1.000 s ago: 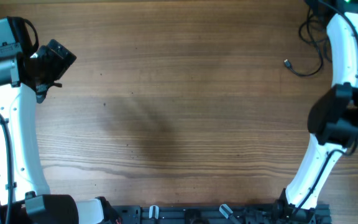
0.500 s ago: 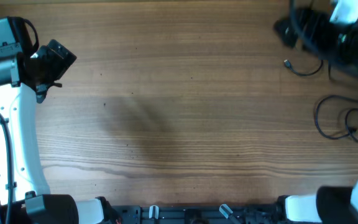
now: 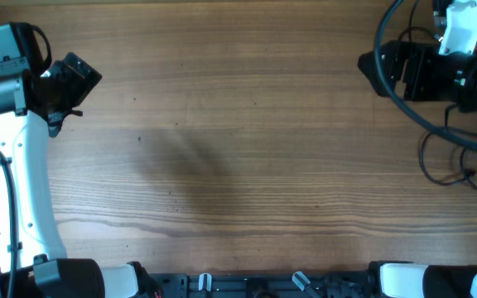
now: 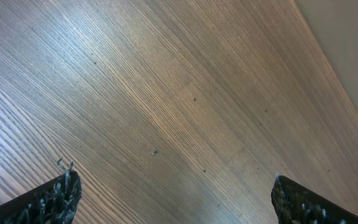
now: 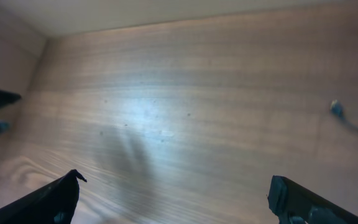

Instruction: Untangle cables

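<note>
Thin black cables (image 3: 423,161) lie in loose loops at the table's right edge, below my right arm. One small plug with its cord (image 5: 336,107) shows at the right in the right wrist view, apart from the fingers. My right gripper (image 3: 371,64) is near the far right corner, points left, and is open and empty (image 5: 176,199). My left gripper (image 3: 79,76) is at the far left, open and empty over bare wood (image 4: 176,193). No cable shows in the left wrist view.
The wooden table (image 3: 238,165) fills the overhead view. A thick black arm wire (image 3: 385,79) curves around my right gripper. The arm bases and a black rail (image 3: 255,285) line the near edge.
My right arm has swung up and back; its gripper now sits at the far right corner pointing left, over where the plug lay. The cable loops at the right became visible. My left arm has not moved.
</note>
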`<control>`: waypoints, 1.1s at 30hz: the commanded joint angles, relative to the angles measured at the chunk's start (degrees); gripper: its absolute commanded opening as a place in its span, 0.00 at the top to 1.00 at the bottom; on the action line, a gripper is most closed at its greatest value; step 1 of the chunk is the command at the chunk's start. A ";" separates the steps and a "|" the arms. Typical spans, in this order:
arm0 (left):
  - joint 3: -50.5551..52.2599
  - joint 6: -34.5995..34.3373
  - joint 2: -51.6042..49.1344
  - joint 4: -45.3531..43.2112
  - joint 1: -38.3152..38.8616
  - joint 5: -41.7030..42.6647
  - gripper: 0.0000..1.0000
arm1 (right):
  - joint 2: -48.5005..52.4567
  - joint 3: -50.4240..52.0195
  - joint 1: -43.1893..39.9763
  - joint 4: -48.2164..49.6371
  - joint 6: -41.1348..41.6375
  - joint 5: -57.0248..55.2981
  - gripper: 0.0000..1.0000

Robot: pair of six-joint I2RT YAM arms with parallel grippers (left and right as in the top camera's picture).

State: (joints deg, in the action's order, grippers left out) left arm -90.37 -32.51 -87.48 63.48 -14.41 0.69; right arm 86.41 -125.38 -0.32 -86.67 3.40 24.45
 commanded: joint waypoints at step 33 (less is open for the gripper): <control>-0.22 -0.79 -0.50 0.02 -0.11 -0.57 0.00 | -85.05 121.77 0.52 93.83 -10.84 -6.71 0.00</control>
State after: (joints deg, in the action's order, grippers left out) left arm -90.37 -32.51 -87.55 63.48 -14.41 0.69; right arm 4.69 -6.96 -0.12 6.07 -7.38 19.42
